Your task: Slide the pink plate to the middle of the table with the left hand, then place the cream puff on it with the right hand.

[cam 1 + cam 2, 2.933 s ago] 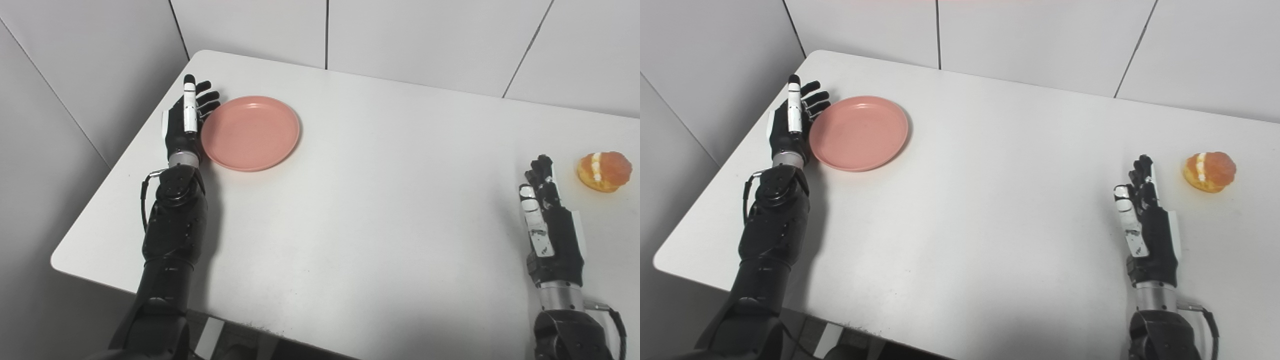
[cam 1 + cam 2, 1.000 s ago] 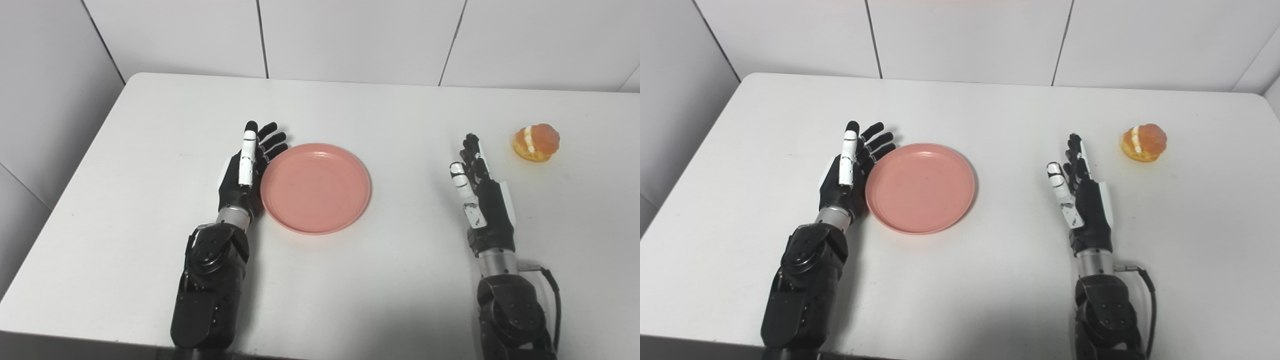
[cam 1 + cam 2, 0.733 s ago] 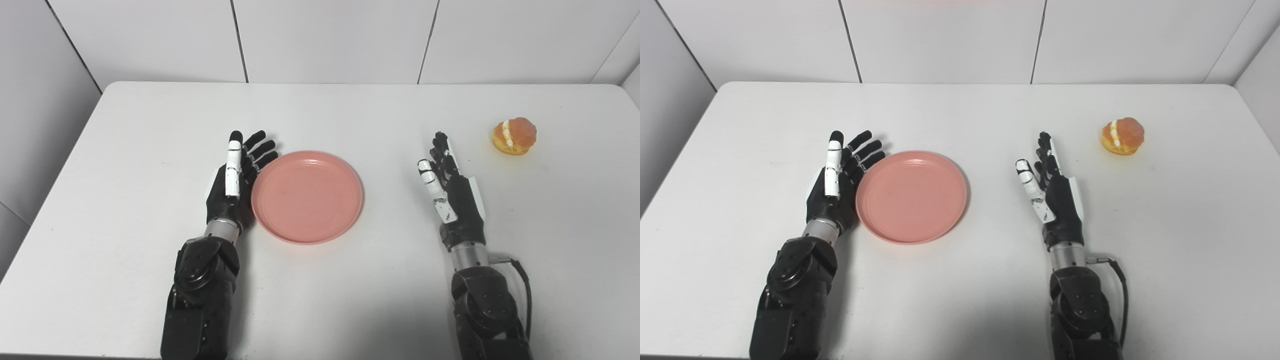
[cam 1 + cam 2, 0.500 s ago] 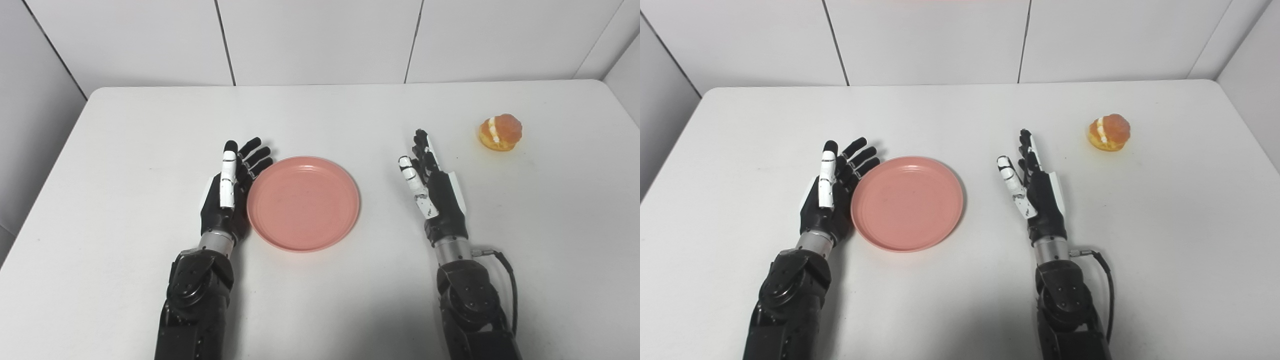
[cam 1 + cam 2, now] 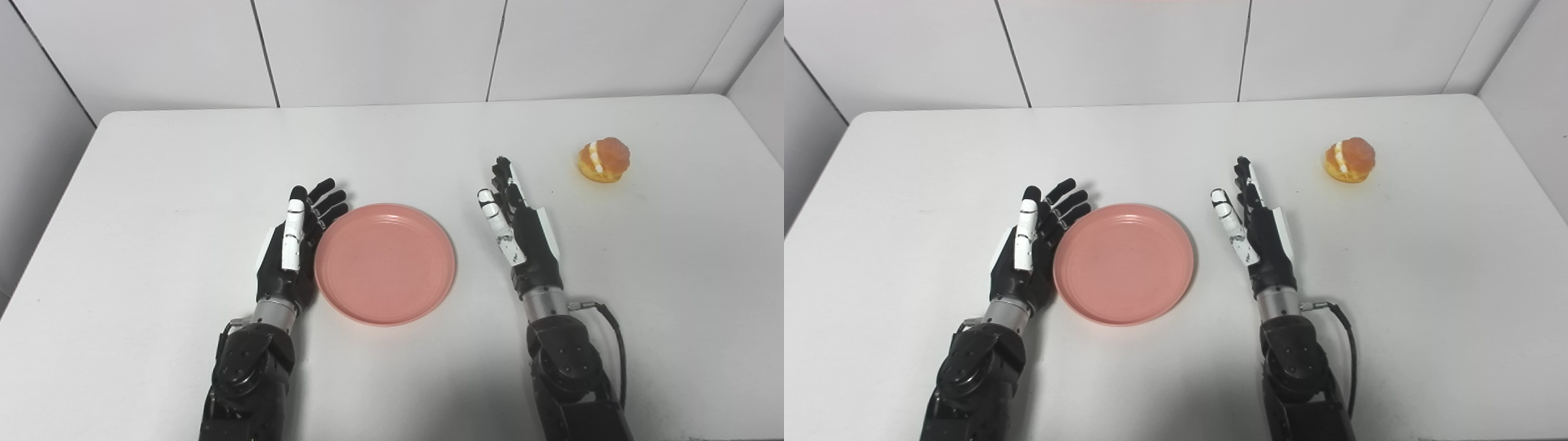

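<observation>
The round pink plate (image 5: pixel 384 263) lies flat near the middle of the white table (image 5: pixel 153 184), with nothing on it. My left hand (image 5: pixel 293 251) stands on edge against the plate's left rim, open, fingers straight and pointing away from me. My right hand (image 5: pixel 520 236) is open too, on edge a short way right of the plate and apart from it. The cream puff (image 5: pixel 604 160), orange-brown with a white cream stripe, sits alone towards the right of the table, well beyond the right hand (image 5: pixel 1258 236).
White tiled walls close in behind the table and at both sides. The table's right edge (image 5: pixel 1525 165) runs well away from the cream puff (image 5: pixel 1349 159). Bare tabletop lies between the right hand and the puff.
The left hand has pushed the pink plate from the table's far left to near its middle. The camera has also turned, shifting the whole picture. The cream puff stays where it was.
</observation>
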`<action>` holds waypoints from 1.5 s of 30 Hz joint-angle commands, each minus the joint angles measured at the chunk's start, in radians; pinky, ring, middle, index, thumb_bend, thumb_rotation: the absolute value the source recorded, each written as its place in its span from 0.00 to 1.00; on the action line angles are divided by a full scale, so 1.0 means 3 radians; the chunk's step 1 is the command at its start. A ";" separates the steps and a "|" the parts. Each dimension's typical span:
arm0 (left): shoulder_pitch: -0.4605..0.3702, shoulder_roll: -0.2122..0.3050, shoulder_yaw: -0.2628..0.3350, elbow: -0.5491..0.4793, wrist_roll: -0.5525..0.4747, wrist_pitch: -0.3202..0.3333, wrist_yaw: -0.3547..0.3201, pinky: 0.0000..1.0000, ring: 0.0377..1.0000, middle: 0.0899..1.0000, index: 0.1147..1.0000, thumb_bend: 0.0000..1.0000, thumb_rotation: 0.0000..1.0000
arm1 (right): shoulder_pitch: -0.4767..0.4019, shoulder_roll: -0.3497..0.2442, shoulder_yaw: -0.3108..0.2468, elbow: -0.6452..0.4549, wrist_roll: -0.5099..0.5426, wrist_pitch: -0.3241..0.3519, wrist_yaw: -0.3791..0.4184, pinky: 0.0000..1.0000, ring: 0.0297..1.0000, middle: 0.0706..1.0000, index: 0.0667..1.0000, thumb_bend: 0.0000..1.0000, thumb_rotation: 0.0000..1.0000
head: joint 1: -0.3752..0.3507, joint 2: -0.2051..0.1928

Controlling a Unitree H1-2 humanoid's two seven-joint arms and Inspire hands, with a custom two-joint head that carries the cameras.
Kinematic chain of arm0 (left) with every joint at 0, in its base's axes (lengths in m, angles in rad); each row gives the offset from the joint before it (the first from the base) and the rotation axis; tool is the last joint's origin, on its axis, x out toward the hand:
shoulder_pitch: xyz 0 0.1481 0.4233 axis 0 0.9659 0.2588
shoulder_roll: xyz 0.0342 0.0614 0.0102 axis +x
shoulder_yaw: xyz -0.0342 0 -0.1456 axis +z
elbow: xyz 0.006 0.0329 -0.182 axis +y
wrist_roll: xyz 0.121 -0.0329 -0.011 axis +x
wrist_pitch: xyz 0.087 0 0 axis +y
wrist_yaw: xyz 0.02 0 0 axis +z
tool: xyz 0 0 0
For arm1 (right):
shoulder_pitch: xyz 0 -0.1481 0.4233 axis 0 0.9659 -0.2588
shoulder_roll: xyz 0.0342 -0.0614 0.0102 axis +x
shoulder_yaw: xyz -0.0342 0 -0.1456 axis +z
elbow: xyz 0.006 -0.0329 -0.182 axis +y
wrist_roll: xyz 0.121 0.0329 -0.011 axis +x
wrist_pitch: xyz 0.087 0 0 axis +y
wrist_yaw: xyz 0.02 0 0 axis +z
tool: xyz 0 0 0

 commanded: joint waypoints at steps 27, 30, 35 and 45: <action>0.0047 -0.0095 0.0018 0.0246 0.0197 -0.0823 0.0037 0.89 0.87 0.85 0.84 0.49 1.00 | -0.0590 -0.0561 -0.0151 0.0101 -0.0914 -0.0409 -0.0611 0.90 0.95 0.97 0.98 0.64 0.73 | 0.0059 -0.0064; 0.0058 -0.0089 0.0023 0.0227 0.0223 -0.0811 0.0056 0.89 0.86 0.85 0.83 0.49 1.00 | -0.0649 -0.0643 -0.0181 0.0025 -0.1020 -0.0248 -0.0602 0.92 0.96 0.98 0.98 0.65 0.72 | 0.0059 -0.0064; 0.0076 -0.0044 0.0038 0.0174 0.0246 -0.0738 0.0074 0.90 0.87 0.87 0.84 0.51 1.00 | -0.0761 -0.0791 -0.0298 -0.0059 -0.1152 0.0032 -0.0599 0.91 0.95 0.97 0.97 0.68 0.68 | 0.0022 -0.0074; 0.0091 0.0026 0.0064 0.0148 0.0214 -0.0678 0.0045 0.91 0.87 0.86 0.84 0.52 1.00 | -0.0981 -0.1139 -0.0435 -0.0072 -0.1332 0.0630 -0.0495 0.83 0.92 0.96 0.96 0.72 0.51 | -0.0079 -0.0090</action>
